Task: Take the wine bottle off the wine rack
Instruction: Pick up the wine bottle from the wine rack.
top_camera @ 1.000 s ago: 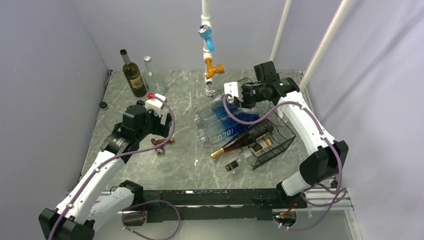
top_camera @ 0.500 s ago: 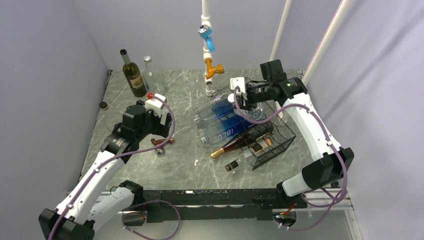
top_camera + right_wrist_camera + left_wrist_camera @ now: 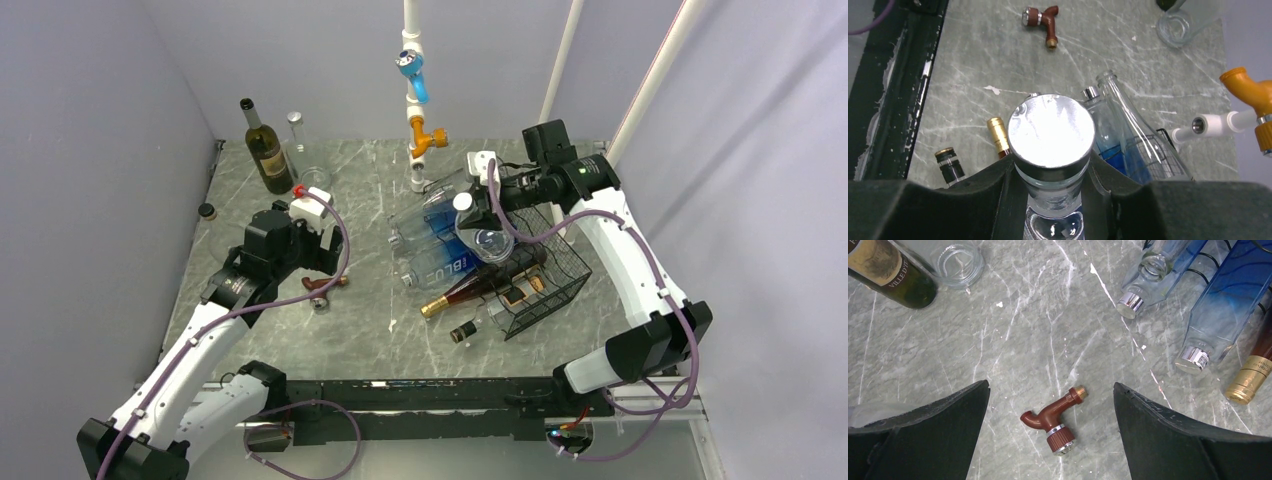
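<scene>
our right gripper (image 3: 1052,192) is tight on the neck of the bottle (image 3: 1052,131), so we can lift it from the rack (image 3: 560,275); the left gripper (image 3: 1050,386) hangs wide open, aside.

Right wrist view, centre: clear glass bottle with a silver cap (image 3: 1052,132); body cut off by the lower edge, sides hidden by the right gripper's black fingers (image 3: 948,210).

Left wrist view, upper left: dark green wine bottle with a cream label (image 3: 885,267); cut by the top and left edges, lettering partial.

Same view, right edge: amber bottle with a gold foil neck (image 3: 1250,385); body out of frame.

Same view, lower corners: left gripper's black fingers (image 3: 923,435); bases cut off.

Top view, left edge of the counter (image 3: 370,330): small dark round item (image 3: 207,211); too small to identify.

Top view, right of centre: black wire-mesh rack (image 3: 565,275); far end covered by the right arm (image 3: 620,240).
</scene>
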Robot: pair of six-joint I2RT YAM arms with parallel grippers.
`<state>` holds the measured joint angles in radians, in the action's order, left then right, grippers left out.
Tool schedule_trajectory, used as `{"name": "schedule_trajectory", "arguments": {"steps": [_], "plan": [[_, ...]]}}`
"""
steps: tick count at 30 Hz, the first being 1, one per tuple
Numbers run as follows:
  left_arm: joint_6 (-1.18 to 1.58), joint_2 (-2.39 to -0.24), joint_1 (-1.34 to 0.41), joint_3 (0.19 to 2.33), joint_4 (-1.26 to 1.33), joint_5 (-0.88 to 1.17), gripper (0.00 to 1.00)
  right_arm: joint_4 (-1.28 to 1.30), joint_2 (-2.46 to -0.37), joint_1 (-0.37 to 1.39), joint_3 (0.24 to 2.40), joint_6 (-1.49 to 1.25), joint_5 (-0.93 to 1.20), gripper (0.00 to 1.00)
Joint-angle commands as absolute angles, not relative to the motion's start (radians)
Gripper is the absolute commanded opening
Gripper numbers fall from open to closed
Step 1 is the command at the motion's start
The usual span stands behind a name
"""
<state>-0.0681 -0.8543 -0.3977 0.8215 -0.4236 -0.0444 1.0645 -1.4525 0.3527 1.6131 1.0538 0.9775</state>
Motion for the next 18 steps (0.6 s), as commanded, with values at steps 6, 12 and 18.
{"name": "schedule_trajectory", "arguments": {"steps": [6,12,18], "plan": [[-0.086,-0.842,-0.394,0.816,-0.381,-0.057,0.99,0.976,-1.383,0.348,1.733,1.011,1.204,0.00],[-0.087,-0.842,-0.394,0.815,-0.380,-0.061,1.00,0.935,-1.385,0.351,1.724,0.936,1.292,0.00],[-0.089,-0.844,-0.393,0.813,-0.379,-0.064,0.99,0.892,-1.376,0.368,1.702,0.871,1.343,0.00]]}}
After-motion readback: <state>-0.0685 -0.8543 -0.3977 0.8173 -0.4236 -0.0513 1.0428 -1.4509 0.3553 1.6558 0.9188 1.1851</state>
